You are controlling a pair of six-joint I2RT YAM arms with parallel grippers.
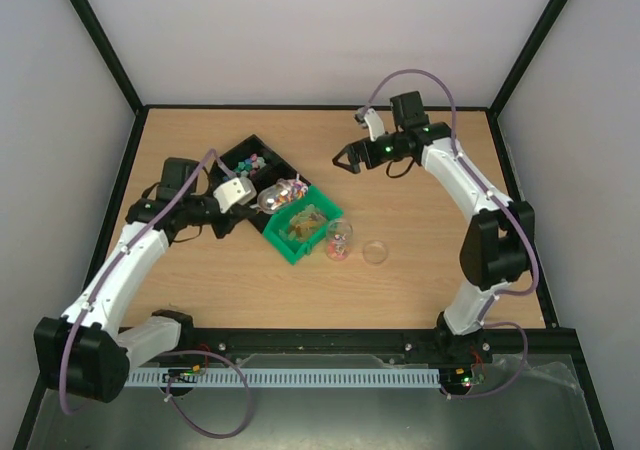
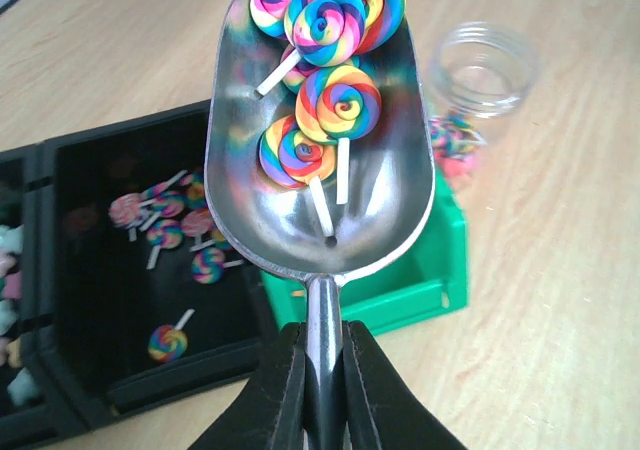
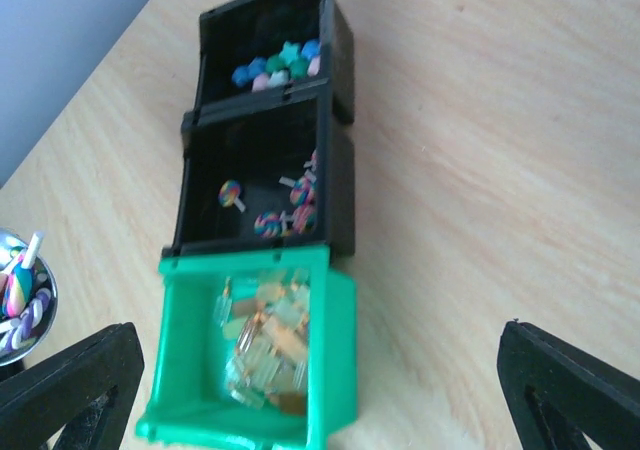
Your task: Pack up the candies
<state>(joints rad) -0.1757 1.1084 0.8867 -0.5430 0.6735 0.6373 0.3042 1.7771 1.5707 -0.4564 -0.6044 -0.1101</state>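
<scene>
My left gripper [image 2: 323,342] is shut on the handle of a metal scoop [image 2: 300,210]. The scoop holds several rainbow swirl lollipop candies [image 2: 338,102] and hangs over the seam between a black bin and the green bin [image 2: 440,270], near a clear open jar [image 2: 483,68]. In the top view the scoop [image 1: 278,198] is left of the jar [image 1: 340,238], which has some pink candies at its bottom. My right gripper [image 1: 345,157] is open and empty, raised above the table to the right of the bins; its fingers [image 3: 75,385] are spread wide.
The nearer black bin [image 3: 190,185] holds a few loose lollipops and the farther one [image 3: 335,40] small blue and green sweets. The green bin [image 3: 180,370] holds small clear and tan bottle-like pieces. A clear round lid [image 1: 375,252] lies right of the jar.
</scene>
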